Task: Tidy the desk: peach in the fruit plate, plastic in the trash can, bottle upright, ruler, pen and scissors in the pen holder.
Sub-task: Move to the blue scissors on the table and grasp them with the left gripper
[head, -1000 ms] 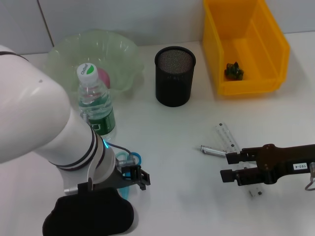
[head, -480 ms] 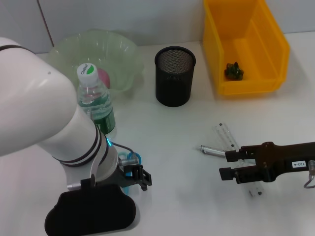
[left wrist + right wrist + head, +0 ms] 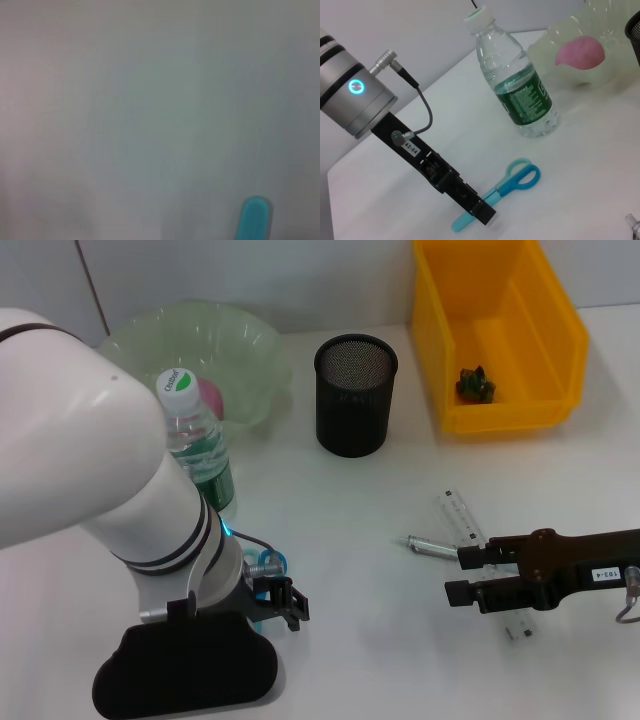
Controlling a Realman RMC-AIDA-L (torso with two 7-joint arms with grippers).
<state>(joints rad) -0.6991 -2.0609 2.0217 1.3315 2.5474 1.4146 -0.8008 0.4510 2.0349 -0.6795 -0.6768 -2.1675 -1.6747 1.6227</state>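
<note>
The blue scissors point(image 3: 270, 563) lie on the white desk in front of the upright bottle point(image 3: 197, 450). My left gripper point(image 3: 284, 599) hangs low over their blades, open, with the blades between its fingers point(image 3: 481, 212). From the right wrist, the scissors point(image 3: 517, 181) and bottle point(image 3: 520, 95) show; a blue scissors tip point(image 3: 255, 217) appears in the left wrist view. The pink peach point(image 3: 210, 395) rests in the green fruit plate point(image 3: 130, 345). Dark plastic point(image 3: 475, 385) sits in the yellow trash can point(image 3: 560, 340). My right gripper point(image 3: 462, 575) is open just beside the pen point(image 3: 428, 545) and clear ruler point(image 3: 462, 518).
The black mesh pen holder point(image 3: 355, 395) stands at the back centre, between the plate and the trash can. My bulky left arm point(image 3: 110, 500) covers the desk's near left part.
My left arm has shifted a little and its gripper still hangs just over the scissors. The right gripper has barely moved.
</note>
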